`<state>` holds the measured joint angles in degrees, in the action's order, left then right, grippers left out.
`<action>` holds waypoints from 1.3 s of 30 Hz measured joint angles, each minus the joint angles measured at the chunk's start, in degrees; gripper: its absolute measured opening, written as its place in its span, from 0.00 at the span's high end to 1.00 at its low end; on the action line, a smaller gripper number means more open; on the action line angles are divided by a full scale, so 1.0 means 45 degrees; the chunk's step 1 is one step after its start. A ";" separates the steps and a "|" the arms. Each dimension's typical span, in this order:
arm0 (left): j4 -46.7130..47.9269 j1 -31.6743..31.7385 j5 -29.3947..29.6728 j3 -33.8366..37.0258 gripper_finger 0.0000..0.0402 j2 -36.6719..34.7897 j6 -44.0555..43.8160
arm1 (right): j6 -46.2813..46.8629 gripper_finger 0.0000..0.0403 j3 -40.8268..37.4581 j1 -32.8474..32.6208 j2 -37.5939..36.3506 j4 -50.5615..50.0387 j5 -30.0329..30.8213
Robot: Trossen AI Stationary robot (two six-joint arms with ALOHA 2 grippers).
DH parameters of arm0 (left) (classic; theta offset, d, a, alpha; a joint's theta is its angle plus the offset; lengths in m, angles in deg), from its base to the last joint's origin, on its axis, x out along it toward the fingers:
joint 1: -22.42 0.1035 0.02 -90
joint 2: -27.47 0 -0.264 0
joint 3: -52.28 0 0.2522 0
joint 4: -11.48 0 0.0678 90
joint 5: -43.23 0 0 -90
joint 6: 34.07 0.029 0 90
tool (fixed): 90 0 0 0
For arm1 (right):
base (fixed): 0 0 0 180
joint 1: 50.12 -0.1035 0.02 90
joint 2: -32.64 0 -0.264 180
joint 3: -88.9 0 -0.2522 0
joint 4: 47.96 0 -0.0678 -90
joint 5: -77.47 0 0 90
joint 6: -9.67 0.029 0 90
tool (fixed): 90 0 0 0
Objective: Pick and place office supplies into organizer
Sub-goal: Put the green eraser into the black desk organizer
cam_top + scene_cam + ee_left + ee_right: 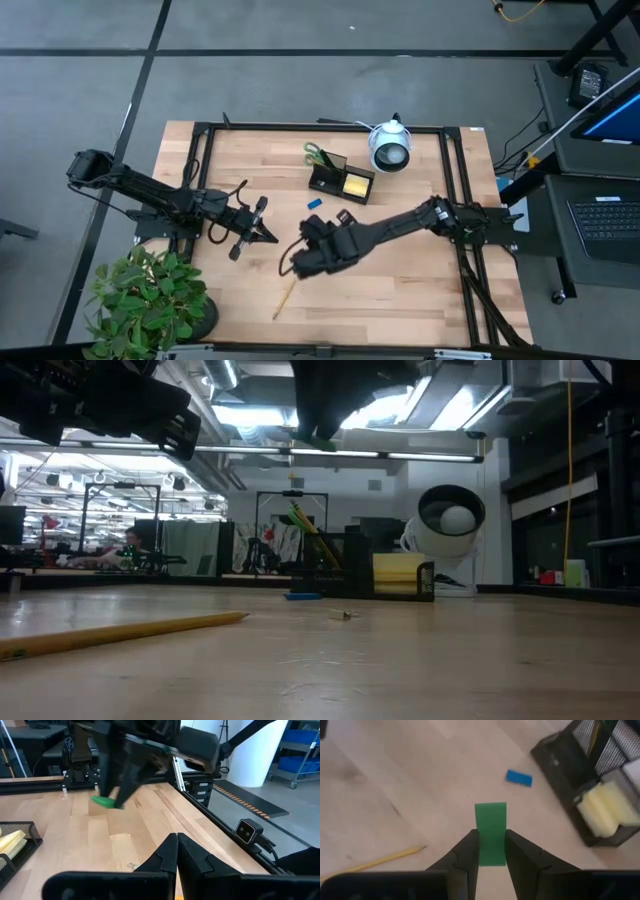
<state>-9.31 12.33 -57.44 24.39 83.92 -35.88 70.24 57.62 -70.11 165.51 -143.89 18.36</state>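
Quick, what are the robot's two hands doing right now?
Left gripper: closed, holding nothing.
Right gripper: closed on a green piece, above the table.

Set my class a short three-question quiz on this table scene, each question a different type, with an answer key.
1. True or false: the right hand holds a green piece.
2. What lies loose beside the organizer: A) a blue piece, B) a stapler?
3. Fill in: the yellow sticky-note pad sits in the ____.

Key: 1 true; 2 A; 3 organizer.
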 joint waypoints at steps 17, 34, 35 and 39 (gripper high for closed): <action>0.0005 0.0000 0.0000 0.0000 1.00 0.0000 -0.0005 | -0.3817 0.77 0.0000 0.2129 -0.0120 -0.0015 -0.0417; 0.0313 -0.0002 -0.0001 0.0000 0.99 0.0000 -0.0141 | -0.6813 0.77 0.0000 0.4046 -0.0120 -0.0141 -0.0664; 0.0376 -0.0004 0.0000 0.0000 0.99 0.0000 -0.0136 | -0.6904 0.77 0.0000 0.4153 -0.0120 -0.0141 -0.0669; 0.0495 0.0000 -0.0002 0.0000 0.99 -0.0005 -0.0141 | -0.7282 0.77 -0.0065 0.4533 -0.0120 -0.0083 -0.0773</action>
<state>-7.08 12.33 -57.45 24.39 83.90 -36.51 37.47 57.33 -49.71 164.97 -144.26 14.88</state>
